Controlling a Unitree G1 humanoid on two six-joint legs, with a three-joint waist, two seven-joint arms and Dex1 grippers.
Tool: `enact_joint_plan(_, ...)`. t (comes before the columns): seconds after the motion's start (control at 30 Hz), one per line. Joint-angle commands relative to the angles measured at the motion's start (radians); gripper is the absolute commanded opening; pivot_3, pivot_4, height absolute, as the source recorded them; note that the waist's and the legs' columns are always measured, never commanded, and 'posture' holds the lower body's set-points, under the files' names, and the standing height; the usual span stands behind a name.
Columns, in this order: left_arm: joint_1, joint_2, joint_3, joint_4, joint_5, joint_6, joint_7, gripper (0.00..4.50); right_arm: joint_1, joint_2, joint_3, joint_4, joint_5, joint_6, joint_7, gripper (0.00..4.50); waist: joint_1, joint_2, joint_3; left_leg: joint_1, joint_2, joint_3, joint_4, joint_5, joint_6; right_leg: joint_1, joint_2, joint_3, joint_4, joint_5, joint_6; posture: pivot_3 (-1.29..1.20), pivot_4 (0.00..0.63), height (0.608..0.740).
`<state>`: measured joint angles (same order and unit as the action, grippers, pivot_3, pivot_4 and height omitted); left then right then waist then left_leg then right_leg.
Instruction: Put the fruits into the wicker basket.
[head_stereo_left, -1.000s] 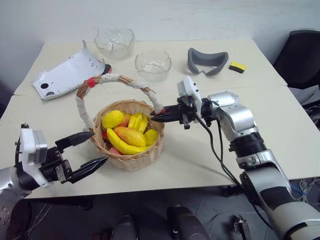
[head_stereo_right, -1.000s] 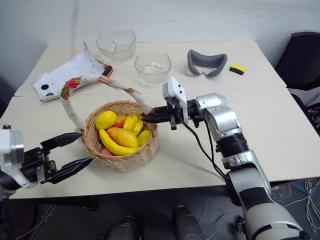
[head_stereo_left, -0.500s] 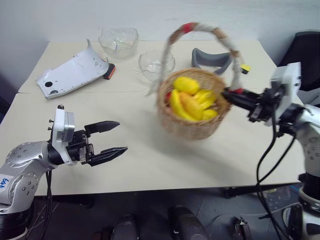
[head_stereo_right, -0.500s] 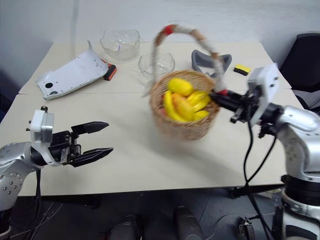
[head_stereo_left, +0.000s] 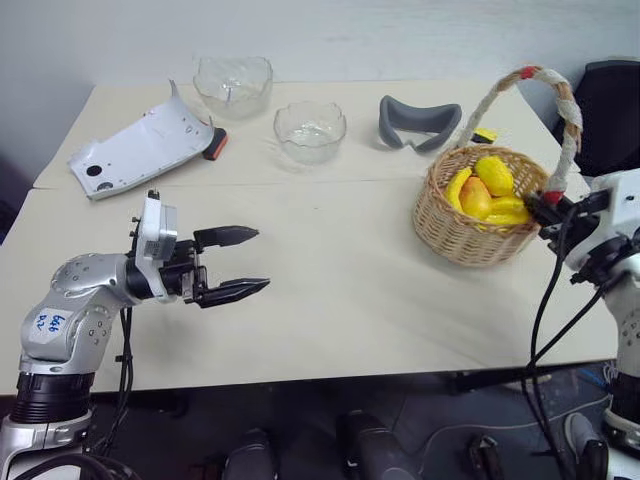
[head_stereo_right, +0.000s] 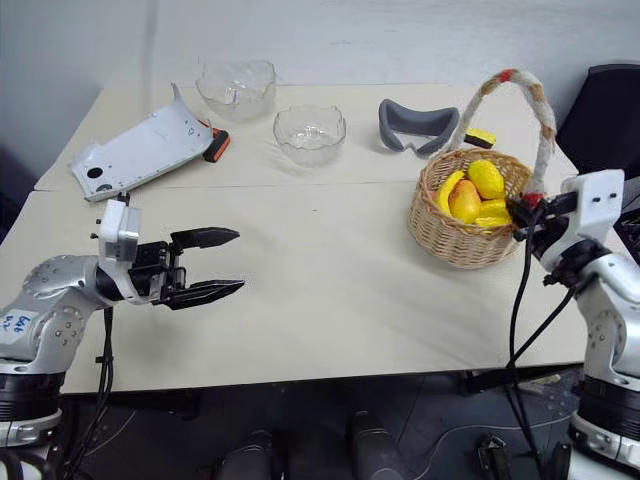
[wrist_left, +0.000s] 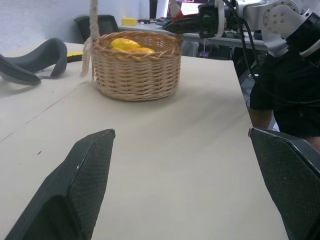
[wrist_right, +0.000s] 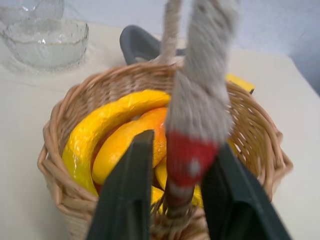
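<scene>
The left gripper (head_stereo_left: 245, 262) hangs wide and empty over the desk (head_stereo_left: 330, 260), well apart from the wicker basket (head_stereo_left: 470, 220). The right gripper (wrist_right: 172, 200) straddles its taped handle base — light, stiff weave, fruits (head_stereo_left: 485, 190) inside.

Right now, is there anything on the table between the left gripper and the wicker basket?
Nothing visible. The left gripper hangs open over bare table, and the stretch across to the wicker basket holds no objects.
</scene>
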<state>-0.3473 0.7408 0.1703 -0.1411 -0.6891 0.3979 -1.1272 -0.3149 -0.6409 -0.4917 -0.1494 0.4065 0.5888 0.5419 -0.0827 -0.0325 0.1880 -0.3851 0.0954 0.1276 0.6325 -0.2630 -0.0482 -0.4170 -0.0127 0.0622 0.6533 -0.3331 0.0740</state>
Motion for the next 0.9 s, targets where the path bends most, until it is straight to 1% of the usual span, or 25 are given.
enact_joint_plan(0.03,-0.007,0.007,0.006,0.007,0.020,-0.033,-0.029,4.50,0.061,-0.064,-0.066,-0.074,-0.001,-0.018,0.004,2.57,0.002,0.000,0.000,0.000,0.000,0.000,0.000,0.000,0.000,0.000,0.000,0.000,0.000,0.000,0.000,0.00,0.150,0.740)
enact_joint_plan(0.07,-0.001,0.007,0.011,0.006,0.021,-0.037,-0.033,4.50,0.089,-0.085,-0.075,-0.096,-0.006,-0.016,0.011,2.88,0.005,0.000,0.000,0.000,0.000,0.001,0.000,0.000,0.000,0.000,0.000,0.000,0.000,0.000,0.000,0.00,0.150,0.740)
enact_joint_plan(0.13,-0.004,0.003,0.036,0.005,0.013,-0.036,-0.018,4.50,0.139,-0.126,-0.105,-0.137,0.000,-0.010,0.029,3.63,0.007,0.000,0.000,0.000,0.000,0.002,0.000,0.000,0.000,0.000,0.000,0.000,0.000,0.000,0.000,0.00,0.150,0.740)
enact_joint_plan(0.2,0.013,0.011,0.057,-0.002,0.023,-0.044,-0.003,4.50,0.195,-0.156,-0.157,-0.174,0.021,-0.039,0.074,4.35,0.008,0.000,0.000,0.000,0.000,0.002,0.000,0.000,0.000,0.000,0.000,0.000,0.000,0.000,0.000,0.00,0.150,0.740)
enact_joint_plan(0.23,0.034,0.017,0.067,-0.007,0.030,-0.049,-0.002,4.50,0.227,-0.165,-0.187,-0.190,0.032,-0.060,0.105,4.46,0.008,0.000,0.000,0.000,0.000,0.002,0.000,0.000,0.000,0.000,0.000,0.000,0.000,0.000,0.000,0.00,0.150,0.740)
enact_joint_plan(0.27,0.055,0.022,0.075,-0.010,0.039,-0.054,0.001,4.50,0.256,-0.172,-0.217,-0.200,0.041,-0.088,0.138,4.46,0.006,0.000,0.000,0.000,0.000,0.002,0.000,0.000,0.000,0.001,0.000,0.000,0.000,0.000,0.000,0.00,0.150,0.740)
enact_joint_plan(0.33,0.119,0.042,0.089,-0.006,0.082,-0.093,-0.006,4.50,0.349,-0.181,-0.283,-0.199,0.065,-0.175,0.266,4.46,0.002,0.000,0.000,0.001,0.001,0.002,-0.001,0.000,0.000,0.001,0.001,0.001,0.000,0.000,0.000,0.00,0.150,0.740)
enact_joint_plan(0.37,0.146,0.051,0.094,0.000,0.105,-0.116,-0.007,4.50,0.404,-0.191,-0.295,-0.187,0.055,-0.229,0.336,4.46,0.001,0.000,0.000,0.002,0.001,0.002,-0.002,-0.001,0.000,0.002,0.001,0.000,-0.001,0.000,0.000,0.00,0.150,0.740)
enact_joint_plan(0.43,0.200,0.062,0.107,0.017,0.146,-0.154,0.000,4.50,0.487,-0.199,-0.278,-0.134,0.040,-0.364,0.479,4.46,0.001,0.000,0.000,0.004,0.001,0.002,-0.002,-0.003,0.003,0.004,0.002,0.000,-0.002,0.000,0.000,0.00,0.150,0.740)
enact_joint_plan(0.5,0.271,0.066,0.110,0.052,0.212,-0.238,0.002,4.50,0.492,-0.173,-0.211,-0.096,0.050,-0.433,0.524,4.46,-0.004,-0.002,0.001,0.012,0.002,0.005,-0.004,-0.004,0.005,0.010,0.002,0.000,-0.004,0.000,0.000,0.00,0.150,0.740)
enact_joint_plan(0.57,0.331,0.056,0.116,0.086,0.265,-0.312,0.016,4.50,0.492,-0.155,-0.108,-0.085,0.041,-0.509,0.588,4.46,-0.012,-0.003,0.002,0.016,0.003,0.005,-0.004,-0.006,0.006,0.013,0.001,0.001,-0.006,0.000,-0.001,0.00,0.150,0.740)
enact_joint_plan(0.63,0.384,0.027,0.137,0.079,0.272,-0.343,0.050,4.50,0.478,-0.139,0.020,-0.067,-0.002,-0.607,0.649,4.46,-0.015,-0.004,0.002,0.018,0.004,0.005,-0.003,-0.006,0.007,0.017,-0.001,0.001,-0.009,0.001,-0.002,0.00,0.150,0.740)
enact_joint_plan(0.7,0.434,-0.001,0.150,0.051,0.284,-0.358,0.096,4.50,0.417,-0.087,0.149,-0.044,-0.039,-0.667,0.647,4.46,-0.016,-0.005,0.001,0.018,0.005,0.004,-0.004,-0.006,0.007,0.017,-0.006,0.001,-0.010,0.002,-0.004,0.00,0.150,0.740)
enact_joint_plan(0.8,0.498,-0.037,0.145,0.013,0.325,-0.388,0.156,4.50,0.307,-0.026,0.307,0.043,-0.120,-0.742,0.637,4.46,-0.015,-0.004,0.001,0.017,0.005,0.003,-0.004,-0.006,0.007,0.016,-0.008,-0.001,-0.008,0.002,-0.004,0.00,0.150,0.740)
enact_joint_plan(0.9,0.539,-0.063,0.140,-0.024,0.356,-0.407,0.205,4.50,0.223,0.014,0.401,0.139,-0.166,-0.818,0.637,4.46,-0.005,-0.004,0.001,0.016,0.003,0.004,-0.004,-0.006,0.008,0.014,-0.010,-0.001,-0.007,0.002,-0.004,0.00,0.150,0.740)
